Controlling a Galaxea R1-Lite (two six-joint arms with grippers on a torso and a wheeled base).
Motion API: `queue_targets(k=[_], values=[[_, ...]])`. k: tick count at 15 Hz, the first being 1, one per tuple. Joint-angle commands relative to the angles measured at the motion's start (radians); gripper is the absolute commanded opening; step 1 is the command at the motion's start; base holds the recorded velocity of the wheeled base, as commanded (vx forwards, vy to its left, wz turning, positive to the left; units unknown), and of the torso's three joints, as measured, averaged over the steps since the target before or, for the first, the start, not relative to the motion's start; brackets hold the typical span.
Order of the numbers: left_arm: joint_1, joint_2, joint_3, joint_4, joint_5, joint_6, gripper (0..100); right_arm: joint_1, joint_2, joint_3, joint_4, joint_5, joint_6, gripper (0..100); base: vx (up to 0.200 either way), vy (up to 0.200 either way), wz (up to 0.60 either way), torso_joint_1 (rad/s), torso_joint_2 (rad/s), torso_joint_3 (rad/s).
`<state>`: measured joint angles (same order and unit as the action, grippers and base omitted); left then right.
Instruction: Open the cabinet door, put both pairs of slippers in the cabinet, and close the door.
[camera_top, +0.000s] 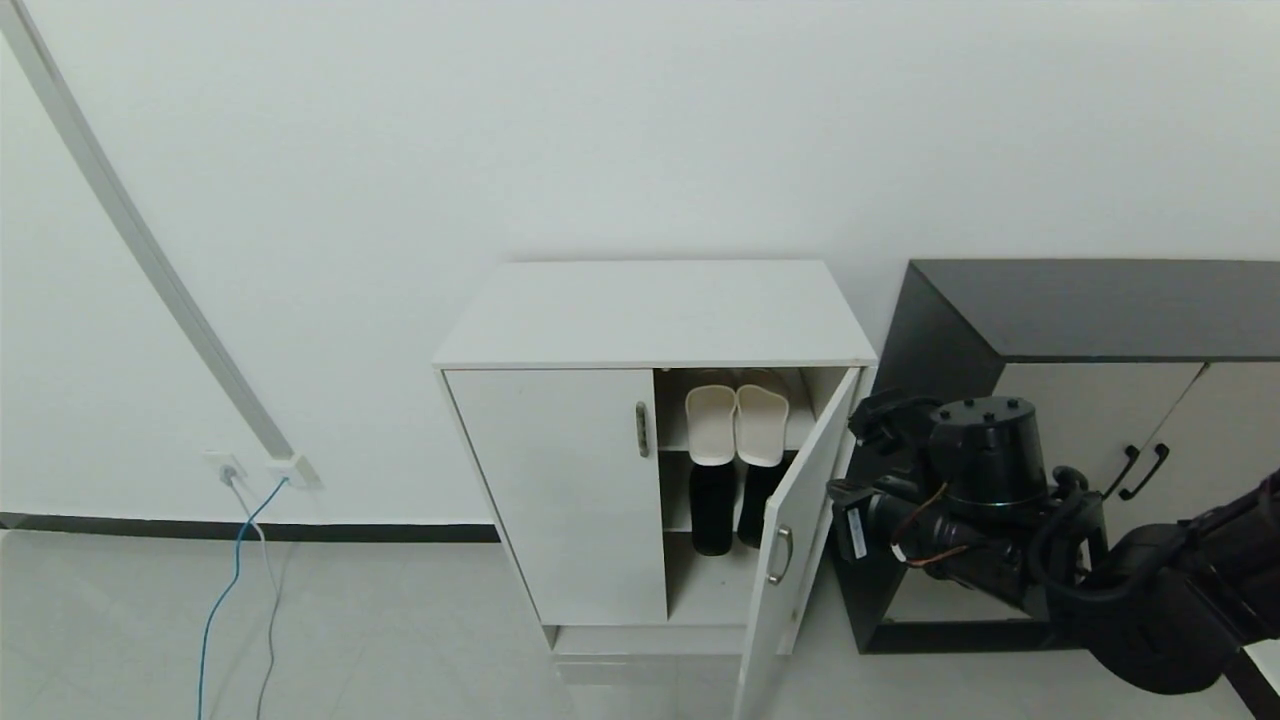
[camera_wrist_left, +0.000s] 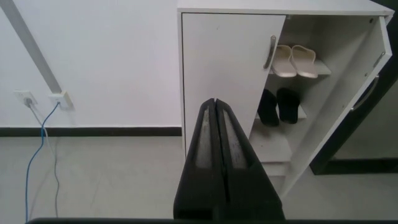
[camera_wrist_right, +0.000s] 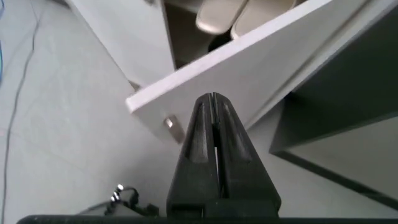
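Note:
The white cabinet (camera_top: 655, 315) has its left door (camera_top: 555, 490) closed and its right door (camera_top: 800, 520) swung partly open. Inside, a white pair of slippers (camera_top: 737, 425) lies on the upper shelf and a black pair (camera_top: 733, 505) on the shelf below. Both pairs also appear in the left wrist view, white (camera_wrist_left: 294, 60) above black (camera_wrist_left: 278, 106). My right gripper (camera_wrist_right: 213, 99) is shut and empty, its tips close against the outer face of the open door (camera_wrist_right: 261, 68), above the handle (camera_wrist_right: 174, 127). My left gripper (camera_wrist_left: 215, 104) is shut and empty, facing the cabinet from a distance.
A black-topped sideboard (camera_top: 1090, 310) stands right beside the cabinet, just behind the open door and my right wrist (camera_top: 985, 470). Wall sockets with blue and grey cables (camera_top: 240, 490) hang at the left. Grey tiled floor (camera_top: 380, 640) lies open in front.

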<state>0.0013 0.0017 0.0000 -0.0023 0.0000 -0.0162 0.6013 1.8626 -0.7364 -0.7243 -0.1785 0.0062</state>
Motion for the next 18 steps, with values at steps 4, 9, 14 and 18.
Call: queue_targets(k=[4, 9, 14, 18], values=[[0.000, 0.000, 0.000, -0.001, 0.000, -0.001, 0, 0.008, 0.104, -0.043, -0.004, 0.001, 0.006, 0, 0.000, 0.000, 0.00, 0.000, 0.00, 0.000], [0.000, 0.000, 0.000, -0.001, 0.000, -0.001, 0, 0.041, 0.231, -0.146, -0.080, -0.006, 0.095, 0, 0.000, 0.000, 0.00, 0.000, 0.00, 0.000], [0.000, 0.000, 0.000, -0.001, 0.000, -0.001, 0, 0.043, 0.222, -0.113, -0.155, 0.004, 0.103, 0, 0.000, 0.000, 0.00, 0.000, 0.00, 0.000], [0.000, 0.000, 0.000, -0.001, 0.000, -0.001, 0, 0.048, 0.175, 0.008, -0.222, 0.097, 0.090, 0, 0.000, 0.000, 0.00, 0.000, 0.00, 0.000]])
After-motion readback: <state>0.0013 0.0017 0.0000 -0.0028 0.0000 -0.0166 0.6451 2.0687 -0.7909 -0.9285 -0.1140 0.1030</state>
